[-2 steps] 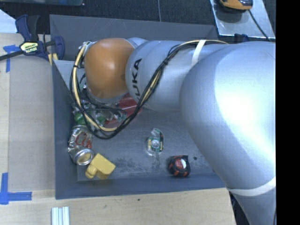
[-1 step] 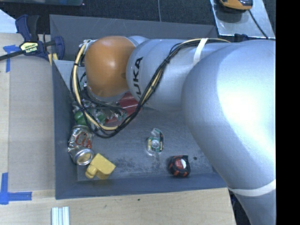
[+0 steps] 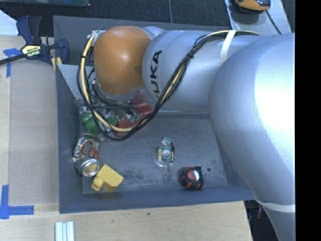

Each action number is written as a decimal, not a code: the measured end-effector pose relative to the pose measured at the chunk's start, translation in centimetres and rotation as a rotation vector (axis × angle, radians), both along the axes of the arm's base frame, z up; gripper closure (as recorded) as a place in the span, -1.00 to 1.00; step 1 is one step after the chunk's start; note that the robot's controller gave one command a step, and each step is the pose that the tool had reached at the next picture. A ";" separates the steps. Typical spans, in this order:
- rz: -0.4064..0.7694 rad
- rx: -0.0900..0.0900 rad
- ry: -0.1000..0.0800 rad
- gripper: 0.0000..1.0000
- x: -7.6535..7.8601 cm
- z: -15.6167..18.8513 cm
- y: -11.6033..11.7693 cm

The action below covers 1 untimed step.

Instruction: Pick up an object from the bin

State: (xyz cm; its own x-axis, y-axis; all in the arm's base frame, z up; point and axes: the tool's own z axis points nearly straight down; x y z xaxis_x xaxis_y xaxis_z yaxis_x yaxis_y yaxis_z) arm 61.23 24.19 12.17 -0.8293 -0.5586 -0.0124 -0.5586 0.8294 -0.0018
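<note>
**Gripper Low Over Green and Red Things, Far Left**

Found a crushed can [image 3: 86, 154] against the left wall of the bin [image 3: 66, 149], toward the near side, with a yellow block [image 3: 107, 178] just beside it and nearer. Judged the can light, thin-walled, slick and apt to dent further. Would have taken it across the flattened middle, not at the open rim. Judged the block stiff and light, best pinched across its flat sides.

Farther back, made out a green thing [image 3: 89, 122] by the left wall, half covered by cables [image 3: 120, 133]. Placed the gripper [image 3: 113, 115] just right of it, tucked under the orange cover [image 3: 120, 59]. Could not tell its state, spread apart or drawn together. Took the green thing, and a red thing [image 3: 142, 108] just right of the gripper, as the likeliest targets, being nearest. Could not name the kind or shape of either, so only guessed at handling: probably small and light, with no clear place to grip.

At mid floor, saw a small clear-and-yellow thing [image 3: 165, 152] lying alone. Looked glossy, so likely slippery. Toward the near right, noted a boxy red-and-black tape measure close to the near wall, unlikely to roll if nudged. Lost the far right of the floor behind the arm [image 3: 241, 84].
</note>
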 end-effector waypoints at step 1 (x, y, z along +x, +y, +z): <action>-0.001 0.001 -0.002 1.00 0.1 3.9 0.0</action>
